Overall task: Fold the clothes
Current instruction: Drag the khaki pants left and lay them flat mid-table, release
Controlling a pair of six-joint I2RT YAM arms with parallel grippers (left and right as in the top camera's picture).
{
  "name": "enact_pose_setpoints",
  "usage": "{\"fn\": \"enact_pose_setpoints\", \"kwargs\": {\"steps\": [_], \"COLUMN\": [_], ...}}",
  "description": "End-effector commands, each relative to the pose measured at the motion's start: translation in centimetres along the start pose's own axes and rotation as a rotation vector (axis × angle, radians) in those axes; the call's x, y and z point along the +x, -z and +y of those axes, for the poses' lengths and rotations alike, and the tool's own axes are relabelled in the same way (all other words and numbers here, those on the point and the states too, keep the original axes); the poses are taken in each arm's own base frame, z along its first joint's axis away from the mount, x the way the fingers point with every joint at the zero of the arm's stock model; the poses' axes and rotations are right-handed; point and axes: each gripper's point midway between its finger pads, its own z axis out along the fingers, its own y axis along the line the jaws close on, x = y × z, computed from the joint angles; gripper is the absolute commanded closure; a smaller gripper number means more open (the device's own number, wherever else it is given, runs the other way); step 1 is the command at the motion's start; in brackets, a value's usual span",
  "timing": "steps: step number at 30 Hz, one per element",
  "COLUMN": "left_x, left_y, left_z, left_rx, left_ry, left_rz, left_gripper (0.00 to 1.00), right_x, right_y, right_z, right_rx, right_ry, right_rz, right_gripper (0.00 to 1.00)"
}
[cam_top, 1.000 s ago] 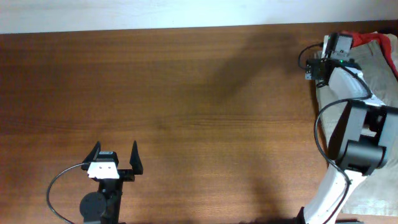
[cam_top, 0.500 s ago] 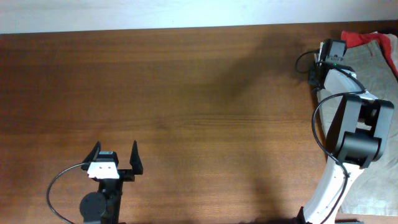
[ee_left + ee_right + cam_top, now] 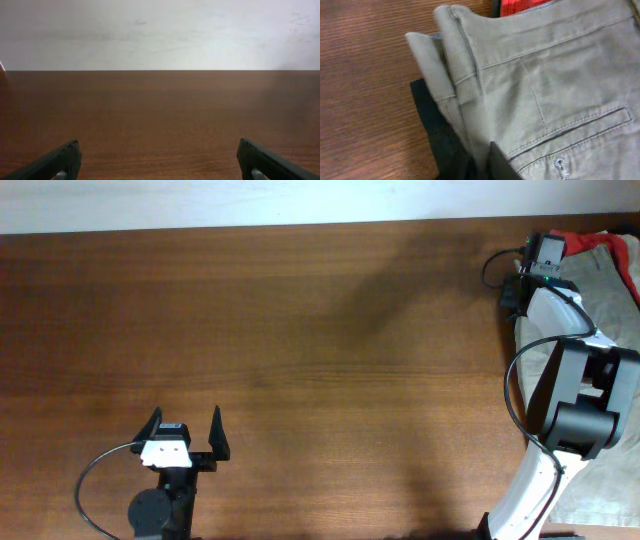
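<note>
Folding looks unstarted: the pale khaki cotton shorts [image 3: 545, 90] lie fairly flat at the far right end of the brown wooden bench [image 3: 320, 330], black cloth [image 3: 440, 140] beneath, red-orange cloth [image 3: 520, 6] behind. My right jaws hover at the waistband, possibly touching it, and are nearly shut, but I cannot tell whether they are still closing. My left jaws stand spread wide, well apart from the shorts.

I see khaki shorts [image 3: 545, 75] lying fairly flat at the counter's [image 3: 300, 360] far right corner, waistband folded over, back pocket up, overlying black fabric [image 3: 437, 135], with red-orange cloth [image 3: 520, 6] behind.
</note>
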Motion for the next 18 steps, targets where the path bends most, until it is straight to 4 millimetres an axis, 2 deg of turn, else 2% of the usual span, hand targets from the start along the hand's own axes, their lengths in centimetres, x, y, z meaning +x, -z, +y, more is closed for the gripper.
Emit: {"fn": "enact_pose_setpoints", "kwargs": {"steps": [1, 2, 5, 8, 9, 11, 13, 14, 17, 18], "left_x": [0.2, 0.2, 0.2, 0.2, 0.2, 0.2, 0.2, 0.2, 0.2, 0.2], "left_y": [0.0, 0.0, 0.0, 0.0, 0.0, 0.0, 0.0, 0.0, 0.0, 0.0], "left_z": [0.3, 0.3, 0.3, 0.3, 0.3, 0.3, 0.3, 0.3, 0.3, 0.3], "left_rx": [-0.012, -0.012, -0.012, -0.012, -0.012, -0.012, -0.012, -0.012, -0.012, -0.012], "left_ry": [-0.012, -0.012, -0.012, -0.012, -0.012, -0.012, -0.012, -0.011, -0.012, -0.012], "left_rz": [0.001, 0.001, 0.001, 0.001, 0.001, 0.001, 0.001, 0.001, 0.001, 0.001], "left_gripper": [0.01, 0.01, 0.01, 0.01, 0.01, 0.01, 0.01, 0.01, 0.01, 0.01], "right_x": [-2.6, -2.7, -3.4, -6.0, -7.4, -8.6, -10.0, -10.3, -9.4, -8.3], "right_y": [2.1, 2.1, 3.2, 7.5, 10.6, 14.0, 18.2, 19.9, 22.7, 24.2], "right_z": [-0.9, -0.9, -1.3, -2.7, -3.3, -2.8, 0.6, 3.4, 11.5, 16.1], "right_rx": [0.015, 0.015, 0.014, 0.015, 0.008, -0.035, -0.159, -0.237, -0.43, -0.531], "right_ry": [-0.034, -0.049, -0.092, -0.141, -0.15, -0.146, -0.106, -0.074, -0.046, -0.019], "right_rz": [-0.064, -0.065, -0.084, -0.162, -0.209, -0.26, -0.324, -0.346, -0.33, -0.31], "right_gripper": [0.9, 0.96, 0.96, 0.96, 0.96, 0.97, 0.96, 0.96, 0.96, 0.96]}}
